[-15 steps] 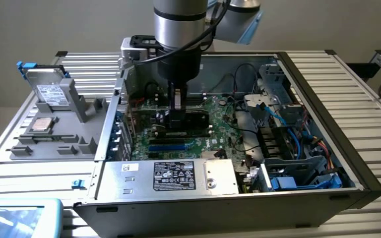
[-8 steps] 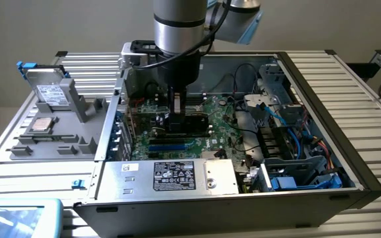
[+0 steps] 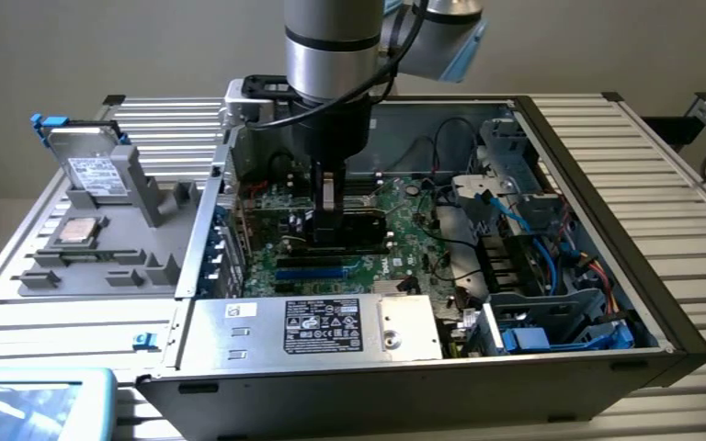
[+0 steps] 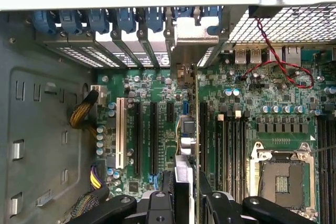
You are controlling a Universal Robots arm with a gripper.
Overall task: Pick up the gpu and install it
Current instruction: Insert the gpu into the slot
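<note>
One open case (image 3: 390,390), one motherboard (image 3: 412,230), one gpu (image 3: 359,230), one gripper (image 4: 185,192), one hard drive (image 3: 96,175), and I make it perhaps seven blue clips (image 4: 126,19).

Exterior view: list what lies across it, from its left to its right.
hard drive → case wall → gripper, shut on the gpu → drive cage → table

Table (image 3: 654,156), ribbed metal top. Directly on it we list: one open computer case (image 3: 390,397), standing mid-table; one grey parts fixture (image 3: 108,276), just beside the case on the exterior view's left.
</note>
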